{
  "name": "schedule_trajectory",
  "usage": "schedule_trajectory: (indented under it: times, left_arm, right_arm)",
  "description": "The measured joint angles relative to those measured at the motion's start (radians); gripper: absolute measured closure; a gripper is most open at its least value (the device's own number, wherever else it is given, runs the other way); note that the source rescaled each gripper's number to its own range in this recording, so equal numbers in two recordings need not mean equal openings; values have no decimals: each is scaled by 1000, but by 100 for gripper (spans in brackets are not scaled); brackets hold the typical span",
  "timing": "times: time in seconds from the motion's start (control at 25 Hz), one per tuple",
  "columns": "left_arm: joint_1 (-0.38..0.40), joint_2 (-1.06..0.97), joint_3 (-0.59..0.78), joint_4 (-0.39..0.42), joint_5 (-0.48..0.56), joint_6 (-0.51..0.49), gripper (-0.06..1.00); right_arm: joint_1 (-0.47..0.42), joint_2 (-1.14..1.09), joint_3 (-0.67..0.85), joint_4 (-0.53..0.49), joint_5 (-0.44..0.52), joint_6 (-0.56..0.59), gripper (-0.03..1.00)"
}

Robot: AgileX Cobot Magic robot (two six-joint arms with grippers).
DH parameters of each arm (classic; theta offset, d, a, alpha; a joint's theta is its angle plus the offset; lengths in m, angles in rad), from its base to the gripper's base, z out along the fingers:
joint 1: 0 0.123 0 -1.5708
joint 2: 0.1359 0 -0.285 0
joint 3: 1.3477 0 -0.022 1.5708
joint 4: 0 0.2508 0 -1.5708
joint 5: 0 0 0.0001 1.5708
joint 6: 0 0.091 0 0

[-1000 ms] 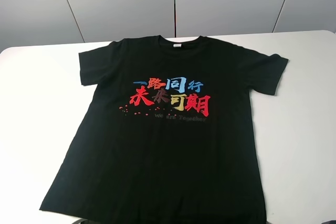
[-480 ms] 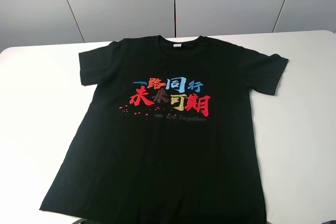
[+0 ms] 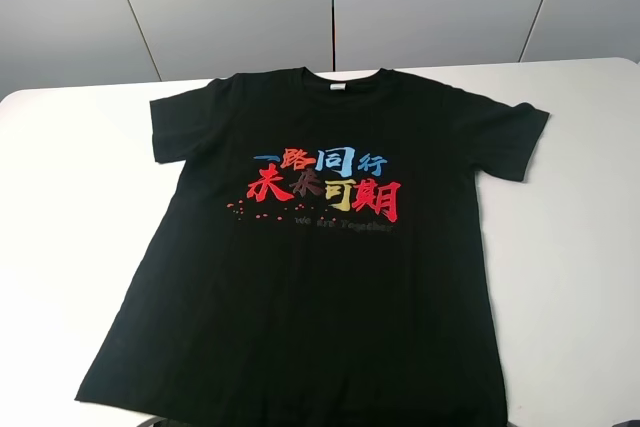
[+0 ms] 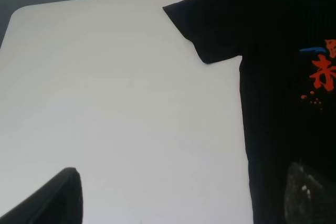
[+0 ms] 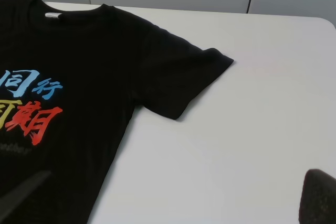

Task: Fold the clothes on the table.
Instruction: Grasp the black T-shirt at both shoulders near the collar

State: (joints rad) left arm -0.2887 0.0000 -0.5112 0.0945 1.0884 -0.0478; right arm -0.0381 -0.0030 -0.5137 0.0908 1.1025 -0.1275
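Note:
The black T-shirt (image 3: pixel 320 247) lies flat and face up on the white table (image 3: pixel 70 207), collar at the far side with its white neck label (image 3: pixel 337 87). The red, blue and yellow characters (image 3: pixel 322 185) run across the chest. Both sleeves are spread out. In the left wrist view my left gripper (image 4: pixel 186 174) is open and empty, above the table beside the shirt's (image 4: pixel 283 77) left sleeve and side edge. In the right wrist view my right gripper (image 5: pixel 181 174) is open and empty, above the shirt's (image 5: pixel 79 77) right side, near the right sleeve (image 5: pixel 178 77).
Grey wall panels (image 3: pixel 330 7) stand behind the table's far edge. Bare white tabletop shows left of the shirt (image 4: pixel 105 87) and right of it (image 5: pixel 252 108). The shirt's hem reaches the near edge of the exterior view.

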Motion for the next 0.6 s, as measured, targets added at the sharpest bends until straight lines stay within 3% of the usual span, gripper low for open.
schedule_trajectory:
  times: [0.6]
  left_arm:
    - [0,0,0,0,0,-17,-6]
  right_arm:
    - [0,0,0,0,0,0,-2]
